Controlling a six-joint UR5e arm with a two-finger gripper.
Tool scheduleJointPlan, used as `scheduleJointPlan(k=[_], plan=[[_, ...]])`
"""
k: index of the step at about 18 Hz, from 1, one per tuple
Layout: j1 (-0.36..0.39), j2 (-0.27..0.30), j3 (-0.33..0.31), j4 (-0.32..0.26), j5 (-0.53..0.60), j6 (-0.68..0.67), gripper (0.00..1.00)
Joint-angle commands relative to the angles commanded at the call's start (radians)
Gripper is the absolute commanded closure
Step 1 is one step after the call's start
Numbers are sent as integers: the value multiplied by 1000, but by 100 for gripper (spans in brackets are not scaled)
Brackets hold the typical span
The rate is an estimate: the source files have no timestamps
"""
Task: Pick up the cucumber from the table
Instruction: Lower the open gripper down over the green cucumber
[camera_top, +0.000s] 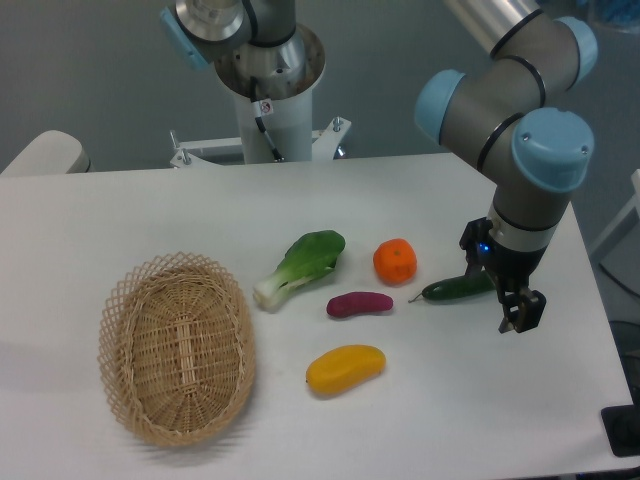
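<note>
The cucumber (456, 290) is slim, dark green and glossy. It lies on the white table (150, 210) right of centre, with its thin stem tip pointing left toward the purple vegetable. My gripper (508, 302) hangs well above the cucumber's right end, which passes behind the gripper body. One dark finger (522, 310) shows in front of that end with a gap beside it. The other finger is hidden. The gripper looks open, and the cucumber rests on the table.
A purple sweet potato (359, 304), an orange (395, 261), a bok choy (300, 265) and a yellow mango (345, 368) lie left of the cucumber. A wicker basket (176, 345) stands at the left. The table's right edge (600, 310) runs close to the gripper.
</note>
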Motion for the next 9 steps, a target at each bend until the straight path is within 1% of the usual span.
scheduleJointPlan(k=[4, 5, 9], plan=[[-2, -2, -15, 5, 11, 0, 1], [-5, -3, -31, 6, 26, -3, 1], [-6, -17, -41, 17, 107, -28, 1]])
